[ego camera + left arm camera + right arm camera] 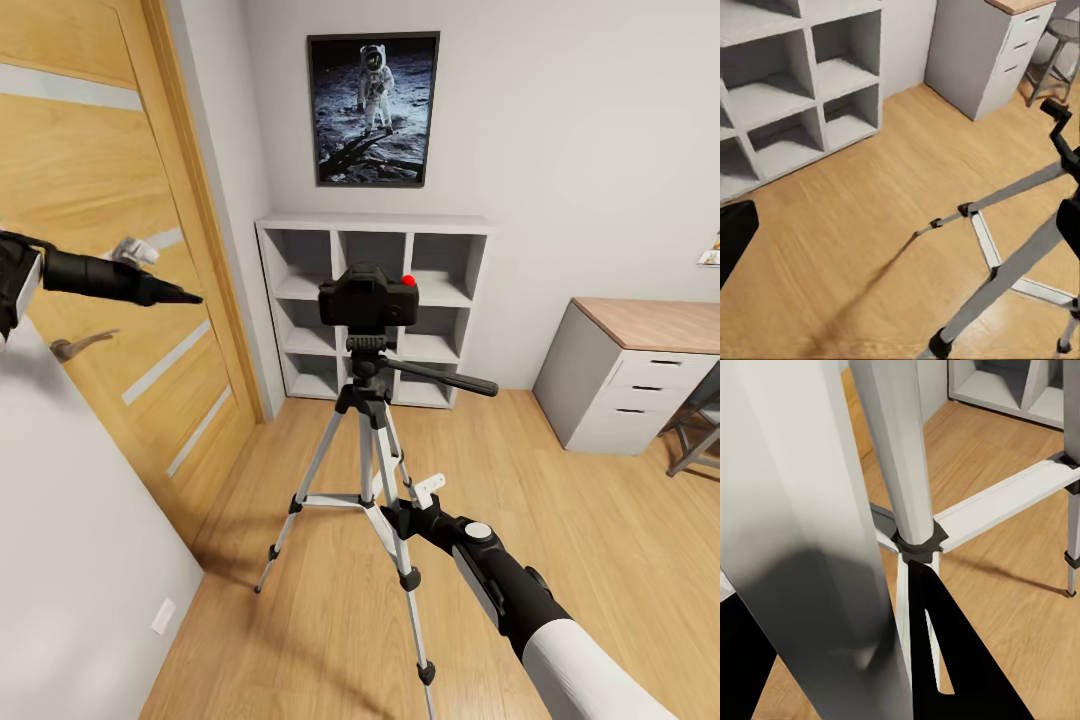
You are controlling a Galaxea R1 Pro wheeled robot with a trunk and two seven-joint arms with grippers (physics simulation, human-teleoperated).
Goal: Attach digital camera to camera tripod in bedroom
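Head view: the camera (367,295) sits on top of the tripod (368,470), red spot at its top right corner, pan handle sticking out to the right. The tripod stands on the plank floor (300,620) in front of the white cube shelf (375,305), with an astronaut poster (373,110) on the wall above. Oak door (110,260) on the left, a white drawer unit (625,385) with a wood top on the right. The left hand (170,293) hangs in the air by the door, well apart from the tripod; fingers are wide open, holding nothing. The right hand (405,515) is low, right against the near tripod leg; can't tell if it's open or closed.

Left wrist view: floor, shelf (787,97), drawer unit (979,56), and the tripod (1005,255) legs with their brace.

Right wrist view: very close on the tripod (904,472) leg and spreader joint, one dark finger (960,660) just beside it. Grip still unclear.
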